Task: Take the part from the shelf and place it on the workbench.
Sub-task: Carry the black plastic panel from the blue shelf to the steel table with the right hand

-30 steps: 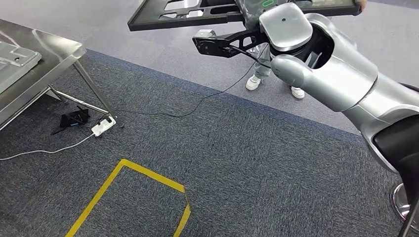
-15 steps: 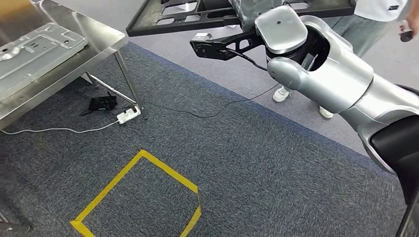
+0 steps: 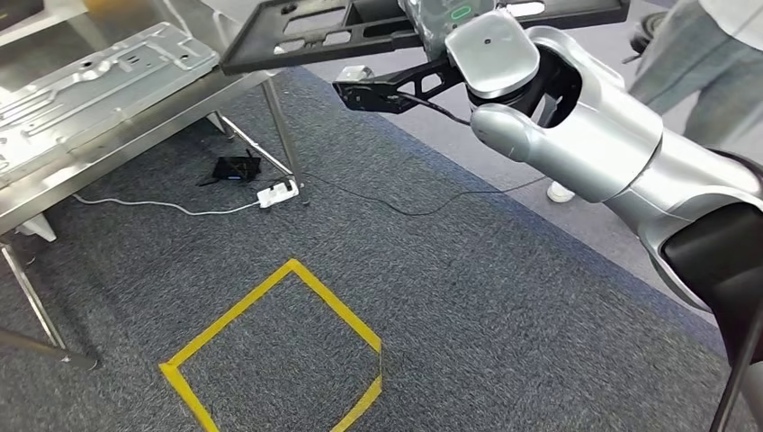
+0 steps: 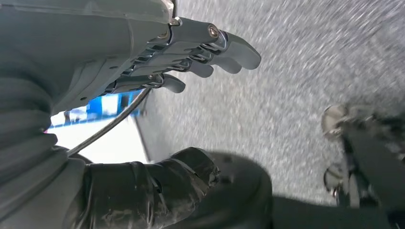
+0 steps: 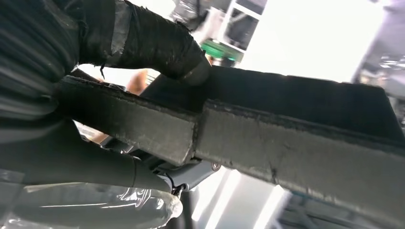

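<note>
The part [image 3: 306,36] is a flat black frame with cut-outs, held level at the top of the head view. My right hand [image 3: 443,16] grips its near edge at the end of my raised silver arm. In the right wrist view the thumb [image 5: 157,43] lies over the part's thick dark edge [image 5: 286,143] and the fingers clamp it from the other side. The steel workbench [image 3: 153,126] stands at the upper left, and the part's left end hangs just over its corner. My left hand [image 4: 191,52] hangs over grey carpet, fingers apart from the thumb, holding nothing.
A silver stamped metal panel [image 3: 99,76] lies on the workbench. Under the bench are a white power strip [image 3: 277,192], a black device [image 3: 236,168] and trailing cables. A yellow tape square [image 3: 279,351] marks the carpet. A person's legs [image 3: 693,63] stand at the upper right.
The whole view has swung: the workbench now shows larger and further right, and the tape square shifted right. My right hand still holds the part and has barely moved.
</note>
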`<state>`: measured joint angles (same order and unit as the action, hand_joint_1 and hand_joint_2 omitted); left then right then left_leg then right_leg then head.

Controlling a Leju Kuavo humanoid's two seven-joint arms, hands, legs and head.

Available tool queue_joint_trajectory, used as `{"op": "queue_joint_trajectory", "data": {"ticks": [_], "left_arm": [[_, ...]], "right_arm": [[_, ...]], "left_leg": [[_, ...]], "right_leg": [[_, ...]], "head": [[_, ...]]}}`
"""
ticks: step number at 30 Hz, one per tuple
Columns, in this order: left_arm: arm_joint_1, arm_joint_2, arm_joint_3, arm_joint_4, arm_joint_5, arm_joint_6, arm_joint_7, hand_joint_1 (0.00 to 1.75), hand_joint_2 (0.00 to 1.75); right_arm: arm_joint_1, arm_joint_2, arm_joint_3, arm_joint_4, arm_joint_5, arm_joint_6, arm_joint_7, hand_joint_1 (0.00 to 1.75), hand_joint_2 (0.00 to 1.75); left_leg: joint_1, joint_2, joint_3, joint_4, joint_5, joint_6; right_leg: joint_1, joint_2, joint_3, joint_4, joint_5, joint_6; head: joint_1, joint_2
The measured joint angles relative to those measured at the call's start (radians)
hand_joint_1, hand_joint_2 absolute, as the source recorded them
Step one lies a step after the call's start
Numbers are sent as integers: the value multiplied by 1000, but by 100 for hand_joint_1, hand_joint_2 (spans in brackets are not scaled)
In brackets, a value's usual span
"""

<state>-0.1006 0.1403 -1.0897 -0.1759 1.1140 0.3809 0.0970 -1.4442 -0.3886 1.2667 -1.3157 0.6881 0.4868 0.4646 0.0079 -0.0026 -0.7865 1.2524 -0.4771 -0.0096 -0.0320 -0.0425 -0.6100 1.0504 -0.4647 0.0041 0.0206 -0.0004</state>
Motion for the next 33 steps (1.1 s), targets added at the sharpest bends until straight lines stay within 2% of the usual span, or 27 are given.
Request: {"op": "queue_joint_trajectory", "data": {"ticks": [1, 3, 4, 5, 7, 9, 11, 12, 13, 14, 15, 16, 18, 19, 20, 21, 22, 23, 24, 26, 27, 28, 29, 30, 32, 33], "left_arm": [[1, 0, 1, 0, 0, -1, 4, 0, 175], [0, 0, 3, 0, 0, -2, 9, 0, 175], [-1, 0, 4, 0, 0, -2, 10, 0, 175], [-1, 0, 5, 0, 0, -3, 10, 0, 175], [1, 0, 6, 0, 0, -3, 10, 0, 175], [2, 1, 7, 0, -1, -3, 7, 0, 175], [-1, 0, 7, 0, -1, -4, 3, 0, 175], [-3, 0, 8, 0, -1, -4, 1, 0, 175], [-5, -1, 8, 0, -1, -4, 0, 0, 175], [-5, -1, 8, 0, -1, -4, 0, 0, 175], [-4, -1, 9, 0, -1, -4, 0, 0, 175], [-3, -1, 9, 0, -2, -4, 0, 0, 175], [-3, -1, 9, 0, -2, -5, 0, 0, 175], [-4, -1, 9, 0, -3, -5, -1, 0, 175], [-3, -1, 9, 0, -3, -6, -1, 0, 175], [-2, -1, 9, 0, -3, -6, -2, 0, 175], [0, -1, 9, 0, -3, -6, -2, 0, 175], [3, -2, 9, 0, -3, -7, -2, 0, 175], [4, -3, 9, 0, -3, -7, -3, 0, 175], [2, -5, 9, 0, -3, -9, -4, 0, 175], [1, -5, 9, 0, -4, -9, -4, 0, 175], [0, -6, 9, 0, -4, -10, -4, 0, 175], [-1, -6, 9, 0, -4, -11, -4, 0, 175], [0, -6, 9, 0, -4, -11, -4, 0, 175], [0, -5, 9, 0, -4, -9, -2, 0, 175], [0, -5, 9, 0, -4, -8, -2, 0, 175]], "right_arm": [[0, 1, 2, 2, 1, 0, -2, 175, 175], [-3, 2, 3, 5, 2, 0, -3, 175, 175], [-4, 2, 3, 6, 2, 0, -3, 175, 175], [-4, 3, 4, 8, 2, 0, -3, 175, 175], [-3, 7, 6, 11, 3, 0, -3, 175, 175], [-5, 10, 6, 13, 4, 0, -3, 175, 175], [-6, 10, 7, 15, 4, 0, -3, 175, 175], [-3, 10, 9, 15, 4, 0, -3, 175, 175], [0, 10, 11, 17, 4, 1, -3, 175, 175], [4, 10, 13, 18, 4, 1, -3, 175, 175], [7, 10, 14, 20, 4, 1, -3, 175, 175], [7, 10, 14, 21, 5, 1, -3, 175, 175], [7, 10, 15, 23, 6, 2, -3, 175, 175], [9, 10, 16, 24, 7, 3, -3, 175, 175], [11, 11, 17, 25, 7, 4, -3, 175, 175], [13, 11, 17, 25, 8, 5, -2, 175, 175], [14, 12, 18, 26, 8, 5, -2, 175, 175], [13, 12, 18, 26, 8, 5, -2, 175, 175], [12, 13, 18, 27, 8, 3, -2, 175, 175], [11, 13, 18, 27, 8, -2, -3, 175, 175], [12, 13, 18, 27, 8, -3, -3, 175, 175], [14, 13, 18, 27, 7, -4, -5, 175, 175], [17, 13, 18, 27, 5, -5, -6, 175, 175], [18, 13, 18, 27, 3, -5, -7, 175, 175], [18, 13, 18, 27, 1, -5, -8, 175, 175], [17, 13, 18, 27, 1, -6, -8, 175, 175]], "left_leg": [[-1, 10, 32, -68, 36, 3], [-12, 40, 93, -185, 74, 12], [-18, 50, 107, -211, 75, 19], [-24, 50, 111, -218, 70, 24], [-22, 34, 119, -231, 71, 36], [-17, 17, 137, -248, 73, 49], [-14, 0, 148, -256, 72, 61], [-15, -10, 150, -255, 71, 64], [-15, -23, 151, -253, 68, 66], [-15, -36, 153, -250, 65, 66], [-14, -50, 154, -244, 61, 64], [-13, -64, 153, -236, 56, 60], [-11, -90, 144, -215, 43, 50], [-9, -101, 136, -207, 40, 44], [-7, -113, 130, -204, 40, 37], [-5, -125, 125, -204, 43, 31], [-3, -127, 123, -208, 44, 25], [-5, -111, 120, -206, 42, 19], [-6, -85, 110, -186, 32, 12], [-4, -24, 64, -92, -11, -2], [1, -11, 30, -28, -33, -8], [4, -5, 2, 20, -43, -11], [7, -3, -12, 38, -35, -14], [9, -2, -8, 19, -12, -14], [9, 0, 51, -107, 54, -10], [6, 3, 83, -168, 73, -5]], "right_leg": [[0, -11, 5, 0, -4, 1], [4, -30, 13, -4, -10, 7], [6, -38, 16, -6, -12, 11], [8, -47, 20, -10, -14, 16], [10, -55, 31, -16, -19, 27], [8, -21, 23, 19, -46, 32], [8, 27, -34, 134, -97, 30], [8, 36, -71, 198, -118, 30], [9, 40, -101, 243, -124, 31], [9, 42, -116, 253, -111, 32], [7, 44, -113, 225, -80, 33], [4, 53, -93, 167, -37, 34], [-4, 100, -51, 57, 14, 35], [-6, 119, -39, 27, 21, 34], [-5, 128, -35, 18, 15, 32], [-4, 121, -32, 11, 15, 27], [-4, 109, -28, 6, 16, 22], [-5, 98, -22, 1, 17, 16], [-8, 87, -15, -6, 19, 10], [-8, 69, -3, -13, 16, 3], [-7, 61, 0, -14, 14, 1], [-7, 53, 3, -14, 11, 1], [-7, 47, 6, -14, 8, 1], [-7, 43, 9, -14, 6, 2], [-7, 37, 18, -15, -1, 6], [-6, 36, 21, -16, -3, 10]], "head": [[0, 0], [0, 0], [1, 0], [1, 0], [2, 0], [4, 0], [6, 0], [6, 0], [6, 0], [6, 0], [6, 0], [7, 0], [5, 0], [5, 0], [5, 0], [5, 0], [6, 0], [4, 0], [2, 0], [-3, 0], [-3, 0], [-4, 0], [-5, 0], [-4, 0], [-4, 0], [-4, 0]]}}
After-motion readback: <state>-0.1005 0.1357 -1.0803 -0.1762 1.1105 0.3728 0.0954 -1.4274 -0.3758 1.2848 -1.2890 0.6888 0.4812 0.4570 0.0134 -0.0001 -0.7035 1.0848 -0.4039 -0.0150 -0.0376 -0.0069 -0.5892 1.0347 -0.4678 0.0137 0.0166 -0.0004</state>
